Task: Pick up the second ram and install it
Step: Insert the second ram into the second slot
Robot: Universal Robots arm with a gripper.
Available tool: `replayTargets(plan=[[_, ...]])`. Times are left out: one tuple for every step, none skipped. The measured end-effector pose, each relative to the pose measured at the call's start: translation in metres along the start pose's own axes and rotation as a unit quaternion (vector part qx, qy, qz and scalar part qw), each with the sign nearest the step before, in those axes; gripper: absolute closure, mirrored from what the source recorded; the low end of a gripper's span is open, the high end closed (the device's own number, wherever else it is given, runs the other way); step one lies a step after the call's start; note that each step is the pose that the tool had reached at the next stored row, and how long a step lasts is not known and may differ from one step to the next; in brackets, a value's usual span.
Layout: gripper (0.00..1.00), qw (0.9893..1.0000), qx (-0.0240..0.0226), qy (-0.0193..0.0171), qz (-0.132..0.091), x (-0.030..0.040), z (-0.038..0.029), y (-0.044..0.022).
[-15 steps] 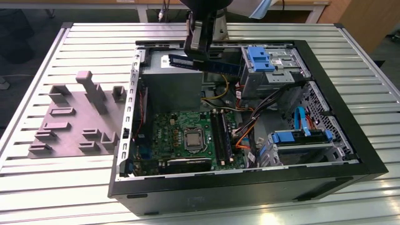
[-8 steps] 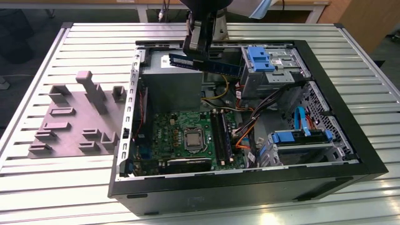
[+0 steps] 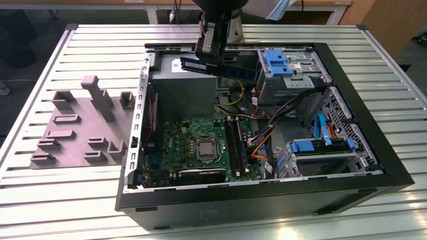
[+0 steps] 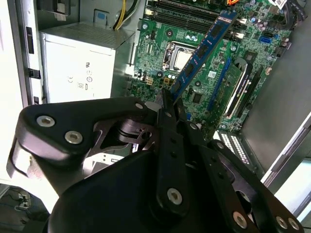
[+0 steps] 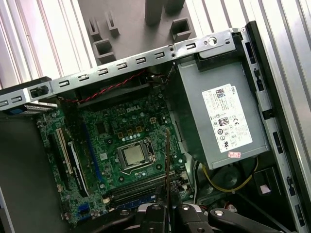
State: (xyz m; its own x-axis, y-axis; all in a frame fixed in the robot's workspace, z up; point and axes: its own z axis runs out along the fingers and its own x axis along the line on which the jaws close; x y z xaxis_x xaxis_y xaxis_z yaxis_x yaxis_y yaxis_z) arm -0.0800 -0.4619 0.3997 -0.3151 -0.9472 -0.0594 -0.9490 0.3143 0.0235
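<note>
Toward the exterior view's left, a grey holder plate [image 3: 73, 132] with raised blocks lies on the slatted metal bench [image 3: 47, 200], close to that edge. Just beside it an open black computer case [image 3: 267, 200] fills the middle of the bench and reaches nearly to the far edge. Inside the case, the grey power supply [image 3: 180, 95] sits in the far corner nearest the holder plate. The green motherboard [image 3: 193, 137] lies below it with a silver processor in its socket [image 3: 207, 149], and the long black memory slots [image 3: 235, 142] run alongside the socket. The pincer [image 3: 208, 62] hangs in the air over the motherboard by the memory slots, beside the power supply, pinching the second ram [image 3: 230, 70] between its fingers. The grip is near the middle of the stick. The longer free part juts out level from the fingers toward the exterior view's right and touches nothing in the case. In the second wrist view the blue board [image 4: 201, 51] slants out from the closed fingertips, with the motherboard and socket as its background. In the first wrist view it rises edge-on, a thin line [image 5: 167, 160] between the two fingertips, lined up over the slots near the socket. Further to the exterior view's right stands a metal drive cage with blue clips [image 3: 280, 62], with a bundle of cables [image 3: 280, 125] below it. A second blue-clipped drive bay [image 3: 320, 147] sits at the near corner of the case.
</note>
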Motion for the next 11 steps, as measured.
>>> replayTargets(plan=[[0.86, 1.0000, 0.0001, 0.0000, 0.001, 0.0000, 0.0000, 0.0000], [0.86, 1.0000, 0.0001, -0.0001, 0.001, 0.0000, 0.0000, 0.0000], [0.86, 1.0000, 0.0002, -0.0001, 0.003, 0.0000, 0.0000, 0.0000], [0.86, 1.0000, 0.0003, -0.0001, 0.004, 0.0000, 0.0000, 0.0000], [0.86, 1.0000, 0.0004, -0.0002, 0.005, 0.0000, 0.0000, 0.0000], [0.86, 1.0000, 0.0005, -0.0002, 0.007, 0.0000, 0.0000, 0.0000], [0.86, 1.0000, 0.0006, -0.0003, 0.009, 0.0000, 0.0000, 0.0000], [0.86, 0.9999, 0.0007, -0.0003, 0.012, 0.0000, 0.0000, 0.0000], [0.86, 0.9999, 0.0009, -0.0003, 0.014, 0.0000, 0.0000, 0.0000], [0.86, 0.9999, 0.0010, -0.0004, 0.017, 0.0000, 0.0000, 0.0000], [0.86, 0.9998, 0.0012, -0.0004, 0.019, 0.0000, 0.0000, 0.0000]])
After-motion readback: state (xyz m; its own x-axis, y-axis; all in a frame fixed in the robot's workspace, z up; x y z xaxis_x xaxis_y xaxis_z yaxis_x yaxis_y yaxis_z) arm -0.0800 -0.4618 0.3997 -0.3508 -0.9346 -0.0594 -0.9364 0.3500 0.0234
